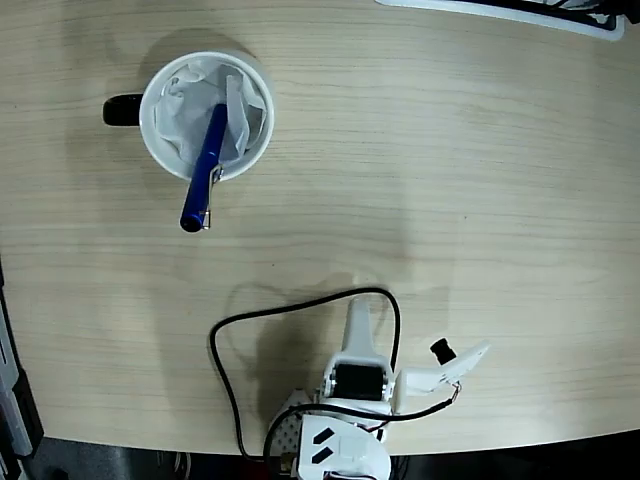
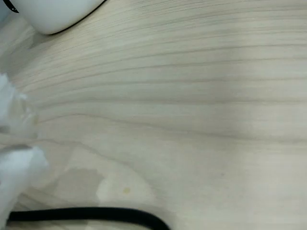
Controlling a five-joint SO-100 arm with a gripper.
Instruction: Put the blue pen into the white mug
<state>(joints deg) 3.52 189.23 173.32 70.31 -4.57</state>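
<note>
Arm folded low at the table's near edge, end effector released; glossy blue pen leans in the paper-lined white mug.

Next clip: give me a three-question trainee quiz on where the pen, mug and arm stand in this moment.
1. True or false: the blue pen lies flat on the table.
2. In the fixed view, the white mug has its handle on the: A) left B) right C) bottom.
3. What colour is the cable by the arm?

Key
1. False: it leans in the mug, one end over the rim.
2. A
3. Black
</note>
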